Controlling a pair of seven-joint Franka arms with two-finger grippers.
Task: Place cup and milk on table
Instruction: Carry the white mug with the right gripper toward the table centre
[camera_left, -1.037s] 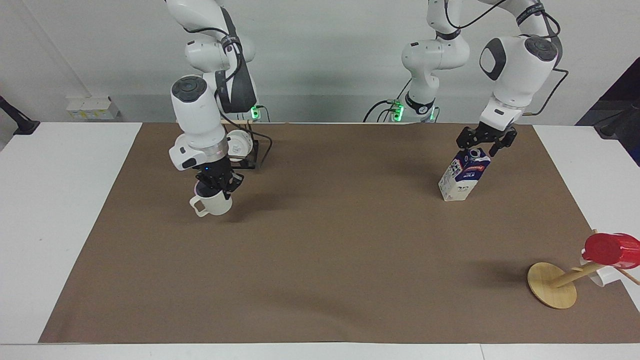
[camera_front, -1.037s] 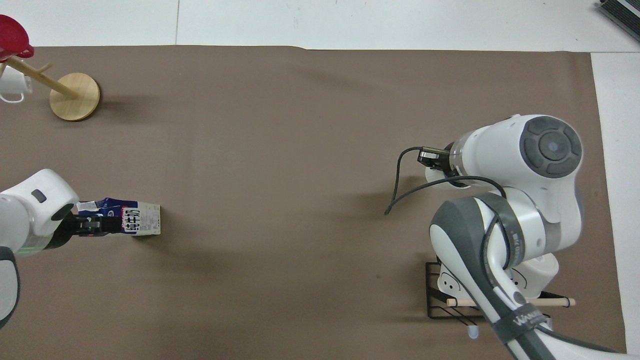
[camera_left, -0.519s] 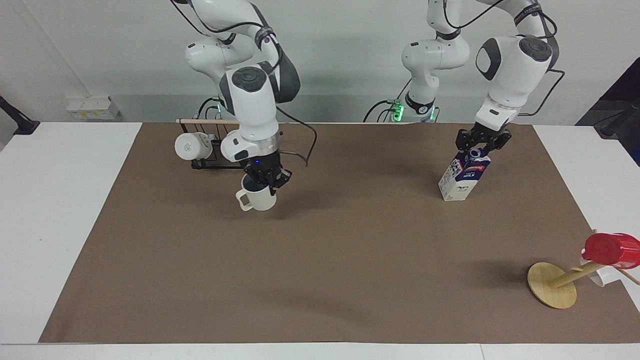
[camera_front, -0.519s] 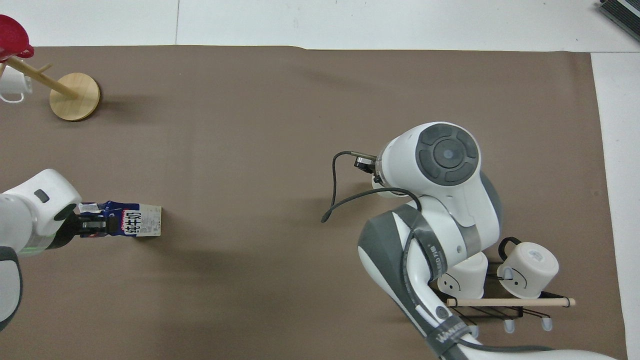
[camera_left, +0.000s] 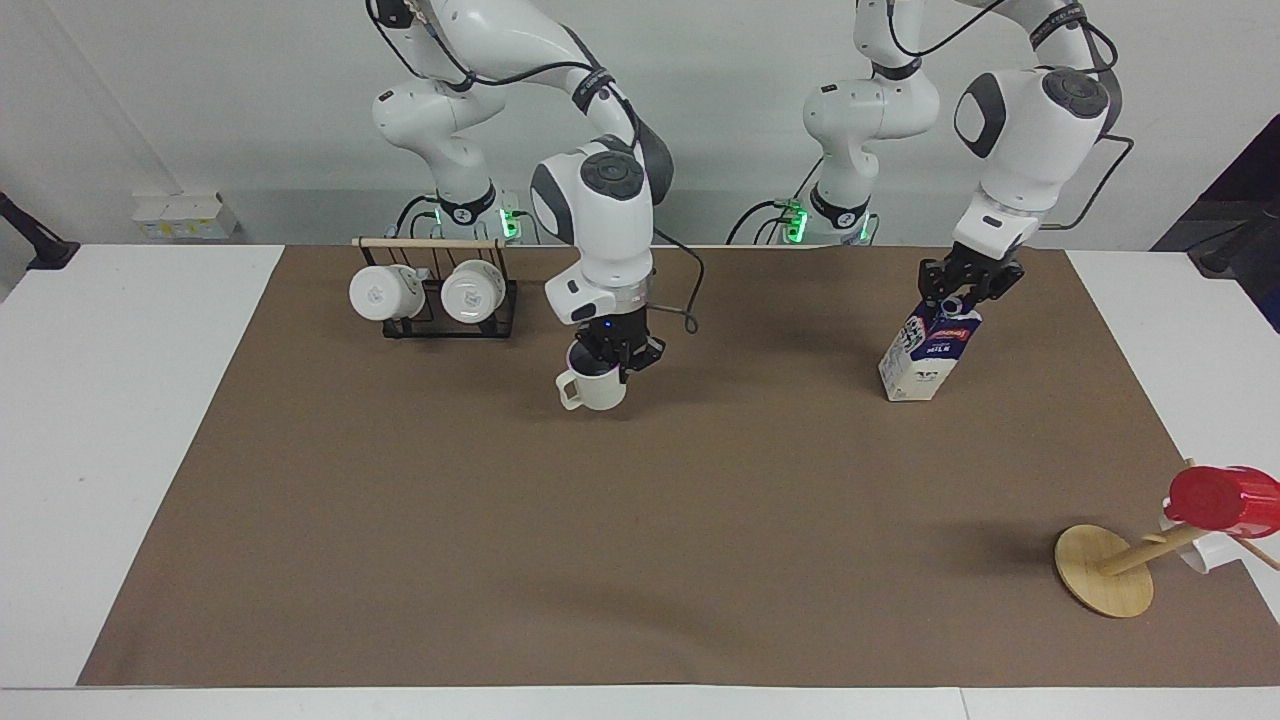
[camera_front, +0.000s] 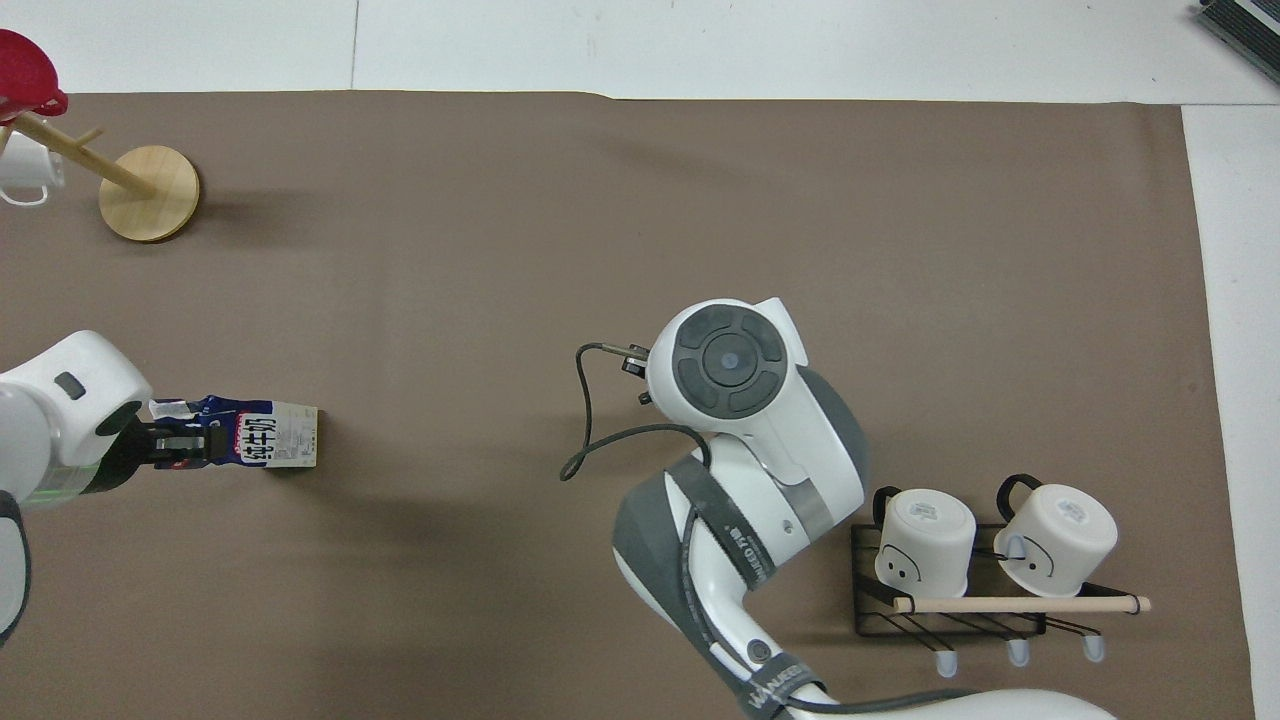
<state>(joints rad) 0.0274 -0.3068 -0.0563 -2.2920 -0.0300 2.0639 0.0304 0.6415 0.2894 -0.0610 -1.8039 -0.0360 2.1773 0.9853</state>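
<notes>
Right gripper (camera_left: 617, 355) grips the cup (camera_left: 593, 389) by its rim, low over the table (camera_left: 130, 400).
Left gripper (camera_left: 968, 283) is still closing on the upright milk (camera_left: 925, 350); letting go now would leave it standing on the table.

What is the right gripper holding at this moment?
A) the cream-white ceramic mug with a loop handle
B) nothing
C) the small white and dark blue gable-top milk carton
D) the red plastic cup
A: the right gripper clamps the cream-white ceramic mug's rim over the brown mat.
</notes>
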